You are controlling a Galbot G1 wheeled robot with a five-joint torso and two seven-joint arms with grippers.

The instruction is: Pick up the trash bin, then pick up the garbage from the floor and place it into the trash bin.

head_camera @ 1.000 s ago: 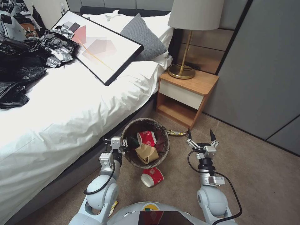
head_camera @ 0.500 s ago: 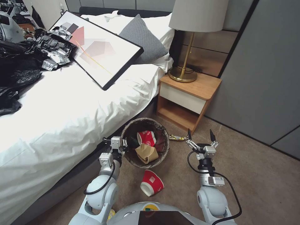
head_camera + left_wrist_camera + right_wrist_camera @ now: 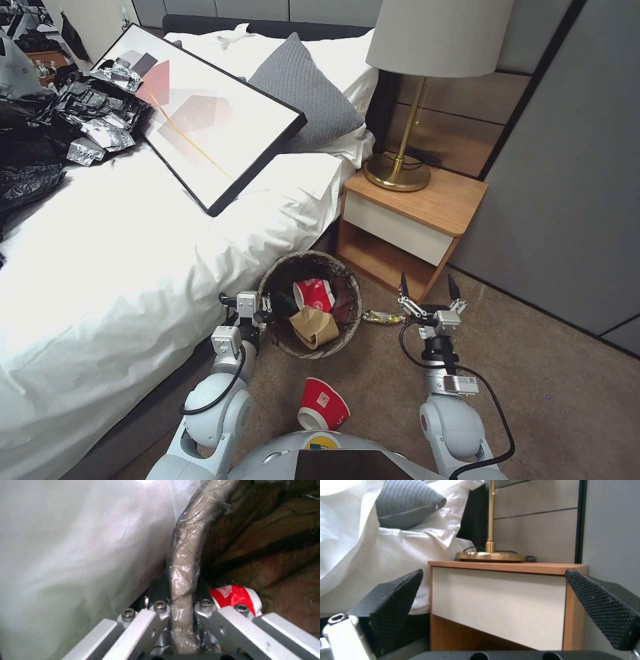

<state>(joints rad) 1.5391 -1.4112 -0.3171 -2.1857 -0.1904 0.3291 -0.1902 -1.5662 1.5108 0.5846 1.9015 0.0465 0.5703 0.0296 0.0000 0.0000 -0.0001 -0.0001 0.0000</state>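
The left hand (image 3: 248,308) is clenched on the rim of the trash bin (image 3: 311,304) beside the bed (image 3: 133,253). The right hand (image 3: 428,288) hangs spread and empty, nearer the gold wrapper (image 3: 381,317); the red cup (image 3: 322,404) lies closer to me than both hands.

I am in a bedroom, by the look of it in a home or a hotel: a bed (image 3: 133,267) made up with white sheets spreads from my 9 to my 11 o'clock, with a grey pillow (image 3: 303,83) and white pillows at its head. At my 1 o'clock a wooden nightstand (image 3: 407,220) stands just beside the bed, and a brass lamp (image 3: 427,80) with a pale shade rests on its top. Beige carpet (image 3: 567,400) covers the floor under me, and grey padded wall panels (image 3: 567,167) rise behind the nightstand toward my 2 o'clock.
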